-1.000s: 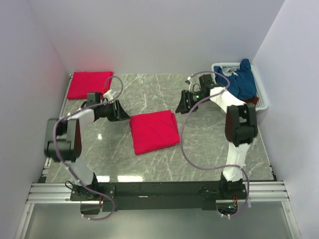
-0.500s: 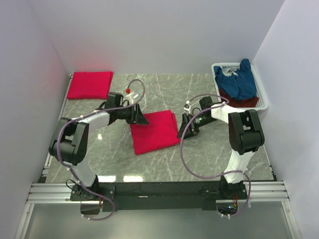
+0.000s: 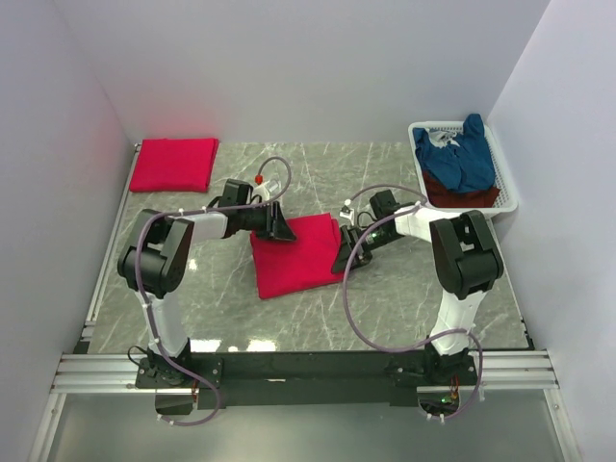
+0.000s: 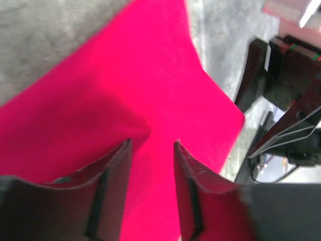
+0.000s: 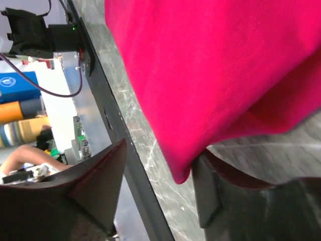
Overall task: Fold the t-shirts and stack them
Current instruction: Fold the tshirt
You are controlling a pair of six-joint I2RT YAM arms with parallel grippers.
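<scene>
Bright red folded cloth t-shirt point(image 3: 300, 258) lies mid grey marble tabletop point(image 3: 221, 289). L end effector point(image 3: 281, 229) and R end effector point(image 3: 343, 260) sit at its edges, jaws apart, gripping nothing. Step looks like pickup for stacking; next needs both closing on cloth.

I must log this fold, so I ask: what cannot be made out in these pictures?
- Top view: the left gripper hides its own fingertips; contact with the middle red t-shirt is unclear.
- Right wrist view: the shirt's corner covers part of the right gripper.
- Top view: the navy t-shirt hides most of the dark red cloth in the basket.
</scene>
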